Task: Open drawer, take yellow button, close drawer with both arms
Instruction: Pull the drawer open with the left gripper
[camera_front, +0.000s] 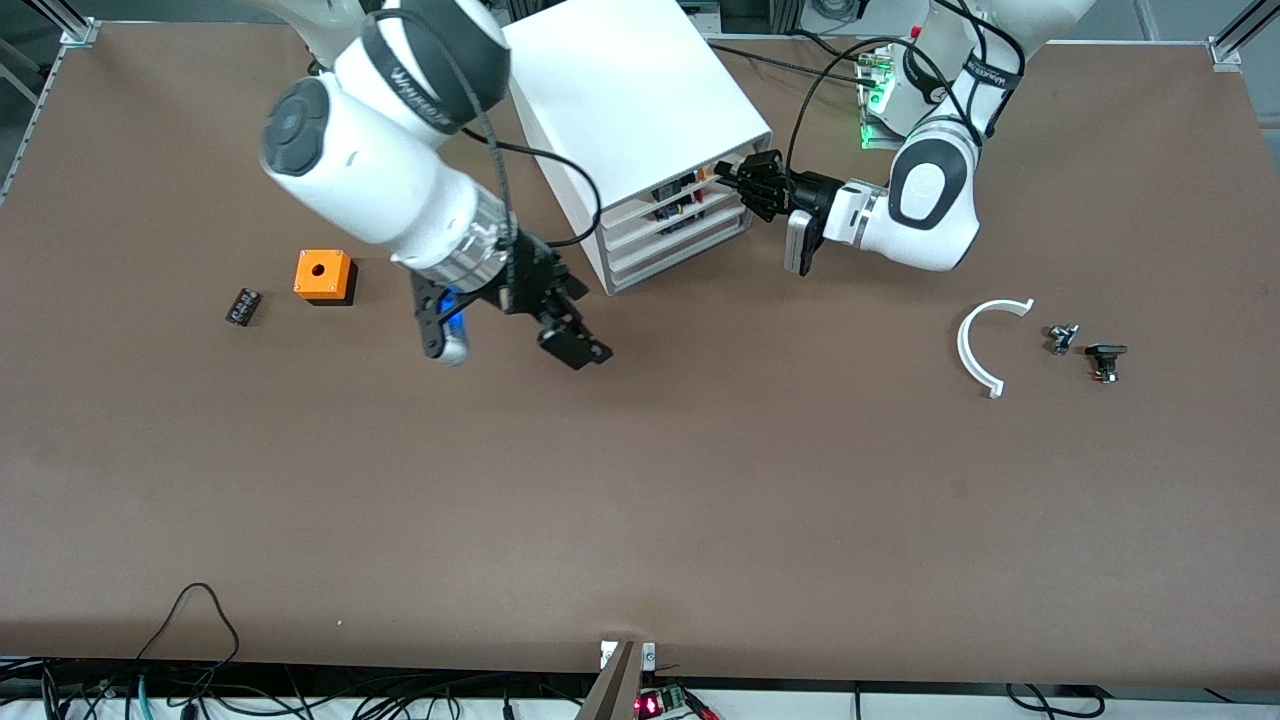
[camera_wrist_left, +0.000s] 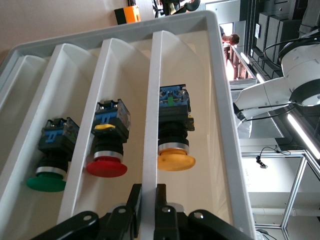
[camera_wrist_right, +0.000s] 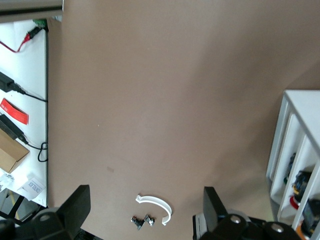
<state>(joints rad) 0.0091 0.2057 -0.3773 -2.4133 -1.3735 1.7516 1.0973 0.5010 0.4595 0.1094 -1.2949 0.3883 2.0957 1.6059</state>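
Observation:
The drawer (camera_front: 640, 207) is the top tray of the white cabinet (camera_front: 620, 90), and its front sits level with the three below it. My left gripper (camera_front: 745, 180) reaches in at the cabinet's front. In the left wrist view this left gripper (camera_wrist_left: 147, 192) is shut on the drawer's thin white front lip (camera_wrist_left: 151, 100). Just inside lies the button (camera_wrist_left: 175, 161), orange cap toward the gripper. My right gripper (camera_front: 505, 340) hangs open and holds nothing, over the table between the orange cube and the cabinet. In its own wrist view the right gripper (camera_wrist_right: 145, 195) has bare table below it.
A red button (camera_wrist_left: 106, 167) and a green one (camera_wrist_left: 46, 182) lie in lower drawers. An orange cube with a hole (camera_front: 323, 275) and a small black part (camera_front: 243, 306) sit toward the right arm's end. A white curved piece (camera_front: 985, 345) and two small parts (camera_front: 1062, 338) (camera_front: 1105, 360) lie toward the left arm's end.

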